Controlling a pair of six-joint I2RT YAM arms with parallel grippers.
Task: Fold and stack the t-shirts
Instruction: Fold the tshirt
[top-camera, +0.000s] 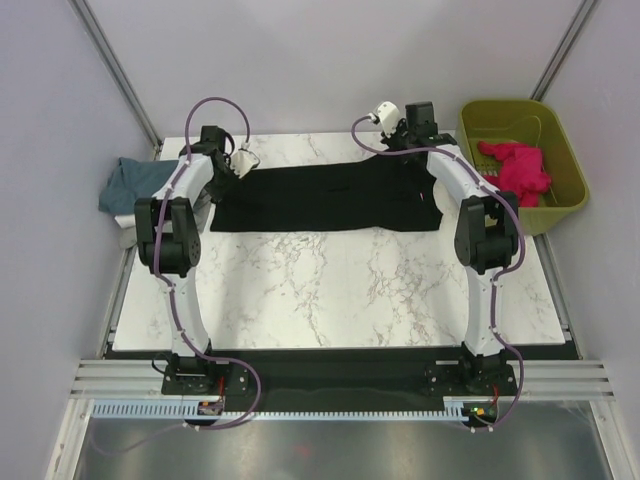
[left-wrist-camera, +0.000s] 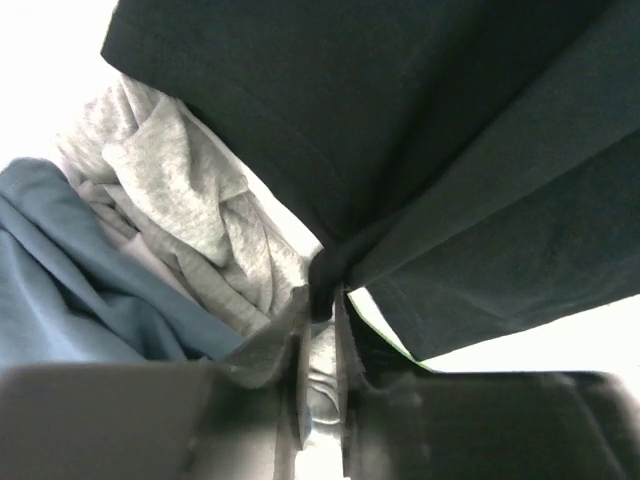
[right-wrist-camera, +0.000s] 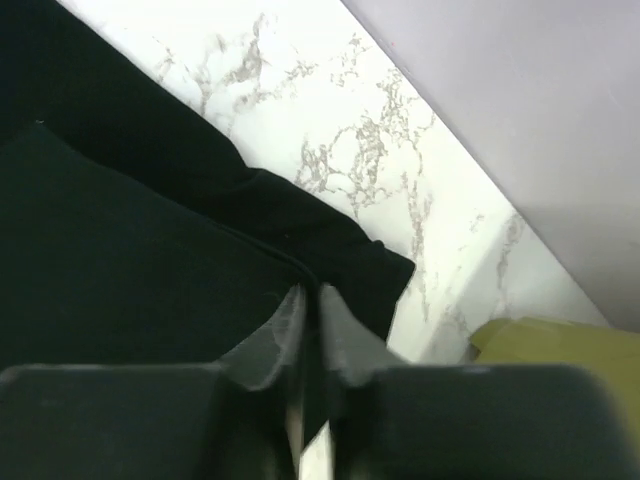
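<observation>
Left gripper (left-wrist-camera: 320, 300) and right gripper (right-wrist-camera: 310, 295) each pinch tight on opposite ends of the black shirt (top-camera: 330, 198), spread across the far side of the table (top-camera: 330, 290).

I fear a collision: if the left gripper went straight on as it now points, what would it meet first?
The black t-shirt, whose edge the left gripper pinches; its cloth fills the way ahead. The grey t-shirt lies aside, likely out of line.
</observation>
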